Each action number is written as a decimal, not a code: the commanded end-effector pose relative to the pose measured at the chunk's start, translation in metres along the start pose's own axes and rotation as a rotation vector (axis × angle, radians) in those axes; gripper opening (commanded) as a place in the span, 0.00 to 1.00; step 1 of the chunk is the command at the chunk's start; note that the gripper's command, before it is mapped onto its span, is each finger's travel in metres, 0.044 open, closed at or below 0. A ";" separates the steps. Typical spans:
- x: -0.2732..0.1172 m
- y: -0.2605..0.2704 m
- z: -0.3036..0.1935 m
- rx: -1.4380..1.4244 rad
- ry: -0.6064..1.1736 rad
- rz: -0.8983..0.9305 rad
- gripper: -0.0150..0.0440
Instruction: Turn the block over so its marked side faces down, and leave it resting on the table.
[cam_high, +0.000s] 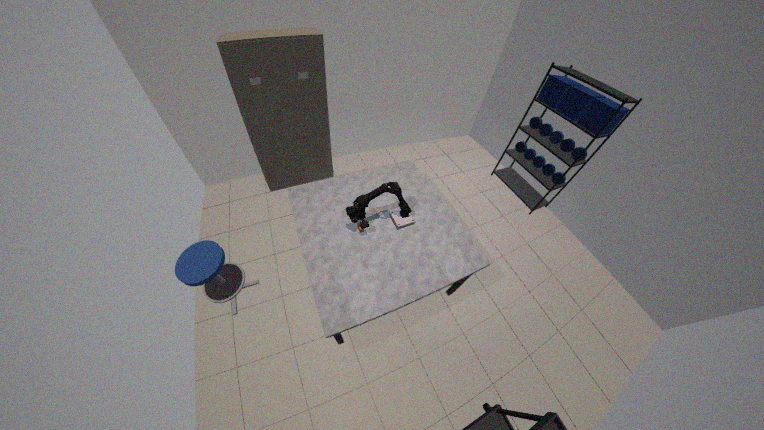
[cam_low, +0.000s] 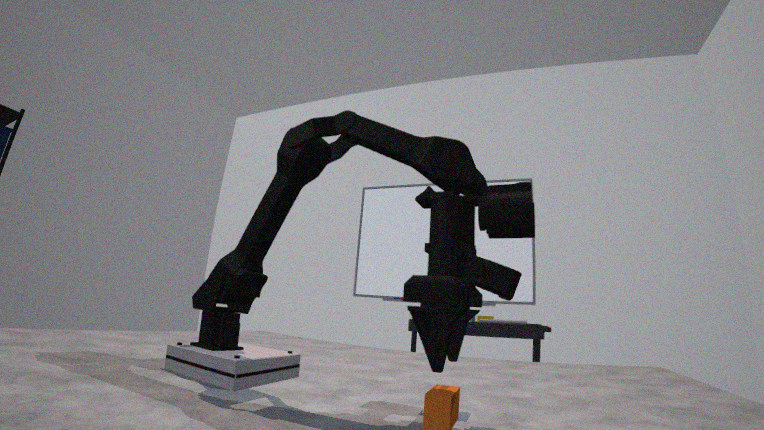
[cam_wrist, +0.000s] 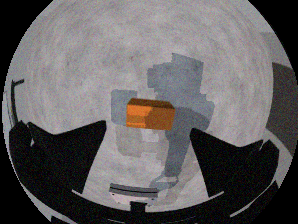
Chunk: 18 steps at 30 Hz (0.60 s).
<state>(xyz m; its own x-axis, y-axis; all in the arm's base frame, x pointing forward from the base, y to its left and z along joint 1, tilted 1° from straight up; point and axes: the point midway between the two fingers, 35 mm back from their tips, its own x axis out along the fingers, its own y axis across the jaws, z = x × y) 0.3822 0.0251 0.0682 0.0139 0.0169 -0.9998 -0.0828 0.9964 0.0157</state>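
a: what does the block (cam_high: 360, 228) (cam_low: 440, 408) (cam_wrist: 150, 115) look like?

b: plain orange, box-shaped, with flat faces, some bright and some browner in shade. the wrist view shows it longer across than deep. i can't tell which side is the marked one.

a: and where is it?

b: resting on the counter (cam_high: 390, 267) (cam_low: 588, 384) (cam_wrist: 75, 75), well apart from the arm's pale base (cam_high: 399, 225) (cam_low: 267, 368) (cam_wrist: 132, 196), on the side the arm reaches toward.

a: is the pincer (cam_high: 365, 223) (cam_low: 445, 366) (cam_wrist: 149, 129) on it?

b: no, it's released, fingers spread with nothing between them. it points down above the block, out from the base on that same side.

a: any containers?

b: well beyond the base, off the counter, there's a shelf rack (cam_high: 596, 83). a long blue box (cam_high: 577, 104) sits up high, contents too small to tell. below it, two shelves carry rows of round blue things (cam_high: 557, 137).
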 end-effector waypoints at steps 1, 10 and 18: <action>0.013 0.000 -0.001 -0.003 0.000 -0.003 1.00; 0.021 0.000 0.000 -0.003 0.000 -0.003 1.00; 0.035 -0.001 0.000 -0.003 0.000 -0.003 1.00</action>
<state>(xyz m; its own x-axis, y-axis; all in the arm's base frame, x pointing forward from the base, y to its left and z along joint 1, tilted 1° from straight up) 0.3844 0.0257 0.0410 0.0224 0.0174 -0.9996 -0.0839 0.9964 0.0155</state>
